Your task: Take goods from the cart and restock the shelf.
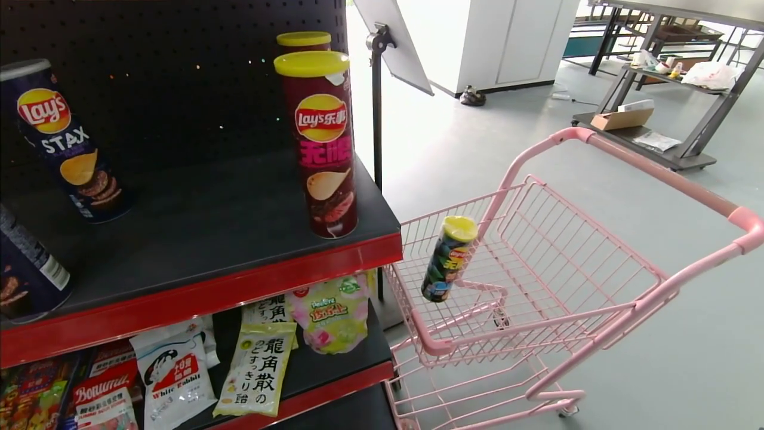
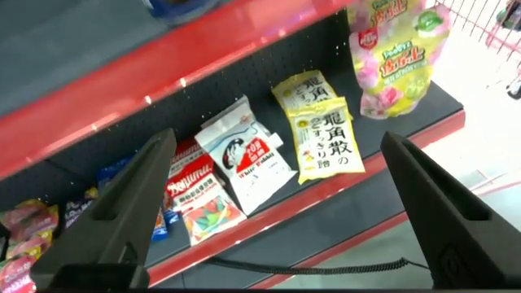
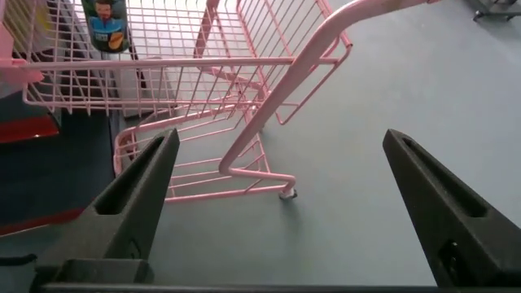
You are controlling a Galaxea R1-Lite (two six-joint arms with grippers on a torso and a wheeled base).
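Tools first. Left tool [image 2: 277, 138] hangs with its fingers spread wide and nothing between them. It faces the lower shelf [image 2: 281, 212], where a white candy bag [image 2: 244, 159], a yellow lozenge bag [image 2: 326, 142] and a pink-green pouch [image 2: 395, 53] lie. Right tool [image 3: 281, 134] is equally wide and empty, over bare floor just beside the pink cart [image 3: 277, 89].

Head view: the cart sits at 4 o'clock. One chip can [image 1: 447, 260], dark green with a yellow lid, is in the basket corner nearest the shelf. It is tilted, lid toward 1 o'clock, and its support cannot be made out. It looks like the only stock left to move, and the pick has not begun.

Upper shelf [image 1: 209, 286] lies at 9 o'clock. A maroon can [image 1: 325, 149] stands upright near its front corner with a second yellow-lidded can [image 1: 303, 40] behind it, at 12 o'clock from it. A dark blue can [image 1: 65, 143] stands farther along at 9 o'clock.

Risks, as judged:
- The tilted can may slip or roll if one finger touches it before the other.
- Wire mesh close around the can could snag a fingertip.
- The cart is wheeled, so a sideways nudge could push it away.
- The maroon can is tall and near the edge, so a careless placement beside it could topple it.
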